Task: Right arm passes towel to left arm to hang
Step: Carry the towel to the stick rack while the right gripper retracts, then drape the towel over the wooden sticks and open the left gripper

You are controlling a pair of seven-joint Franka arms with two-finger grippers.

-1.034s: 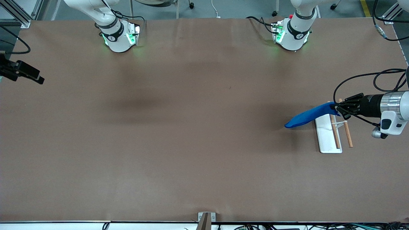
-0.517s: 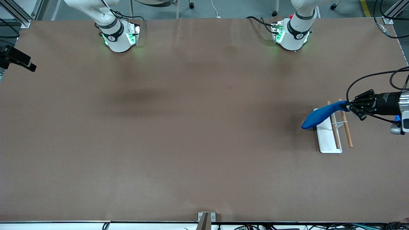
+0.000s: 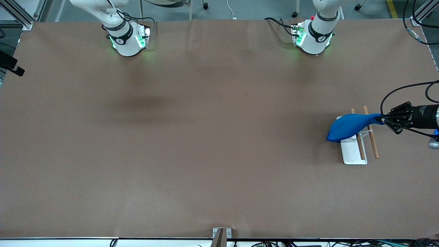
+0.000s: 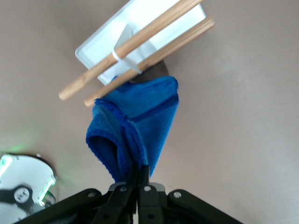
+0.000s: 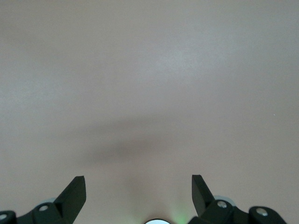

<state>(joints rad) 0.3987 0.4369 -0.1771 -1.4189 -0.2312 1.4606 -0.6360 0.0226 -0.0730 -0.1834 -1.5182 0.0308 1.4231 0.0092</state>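
The blue towel (image 3: 349, 126) hangs from my left gripper (image 3: 383, 120), which is shut on one end of it, near the left arm's end of the table. The towel is in the air above the end of a small rack that lies farther from the front camera. The rack has a white base (image 3: 351, 152) and two wooden rods (image 3: 372, 145). In the left wrist view the towel (image 4: 135, 126) runs from my left gripper (image 4: 140, 170) to the rods (image 4: 154, 28). My right gripper (image 5: 138, 179) is open and empty over bare table, at the right arm's end (image 3: 15, 70).
The brown table (image 3: 205, 137) carries only the rack. The bases of two other arms stand along the edge farthest from the front camera. A black cable (image 3: 404, 91) loops above my left gripper.
My left gripper has pulled the towel toward the left arm's end of the table, so it now hangs in the air above the rack. My right gripper has drawn back toward the right arm's end.
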